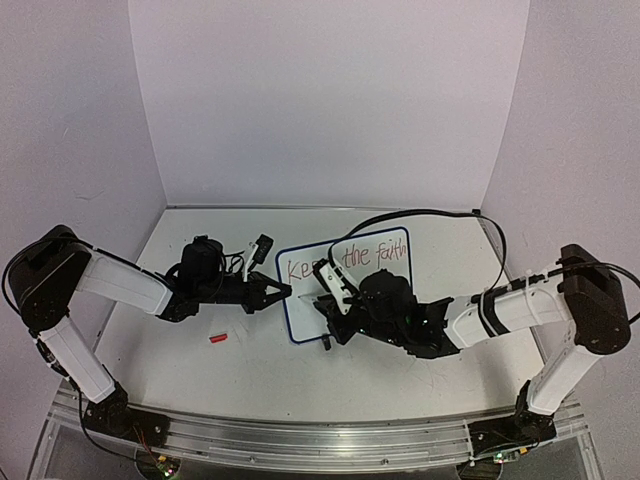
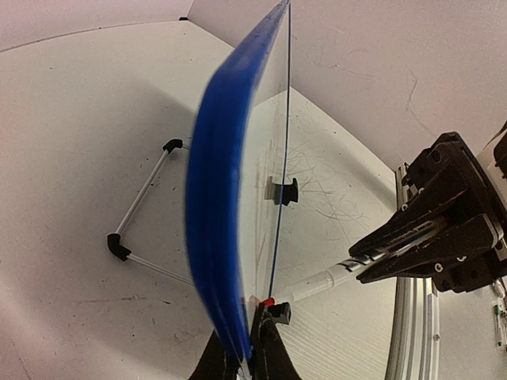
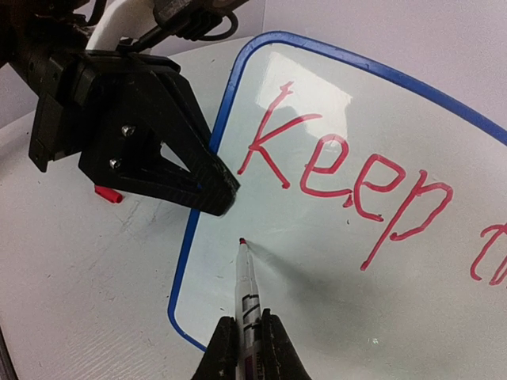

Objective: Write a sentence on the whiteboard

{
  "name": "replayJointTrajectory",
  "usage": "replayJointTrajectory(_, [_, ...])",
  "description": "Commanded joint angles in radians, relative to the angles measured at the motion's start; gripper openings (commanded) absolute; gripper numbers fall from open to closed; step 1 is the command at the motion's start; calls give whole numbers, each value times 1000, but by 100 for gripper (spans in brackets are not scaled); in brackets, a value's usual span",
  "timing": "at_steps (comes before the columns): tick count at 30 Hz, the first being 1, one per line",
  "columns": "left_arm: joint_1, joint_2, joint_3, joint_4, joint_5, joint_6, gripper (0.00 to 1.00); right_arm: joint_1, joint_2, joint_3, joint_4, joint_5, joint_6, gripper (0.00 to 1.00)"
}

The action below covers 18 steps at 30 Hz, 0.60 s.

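The whiteboard (image 1: 300, 312) lies at the centre of the table (image 1: 190, 365), its 9 o'clock edge clamped tight in the left gripper (image 1: 284, 292). The right gripper (image 3: 245, 342) pinches a marker (image 3: 247, 285), tip at 6 o'clock beneath "Keep" in the sentence (image 3: 356, 184).

whiteboard (image 1: 300, 312): white, thin blue rim, round corners, its left edge pinched between the left fingers (image 3: 182, 168) | sentence (image 1: 375, 252): red handwriting, one line, says "Keep the faith", just past the right fingers (image 3: 226, 348)
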<state>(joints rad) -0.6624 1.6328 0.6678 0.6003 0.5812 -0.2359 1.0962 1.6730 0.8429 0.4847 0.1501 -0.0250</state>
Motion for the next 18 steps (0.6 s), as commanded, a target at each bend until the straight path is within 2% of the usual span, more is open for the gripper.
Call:
replayJointTrajectory(1, [17, 3, 5, -76, -167, 67, 0, 4, 23, 42, -4, 33, 16, 0])
replayJointTrajectory(18, [17, 1, 6, -76, -168, 69, 0, 6, 51, 63, -19, -16, 17, 0])
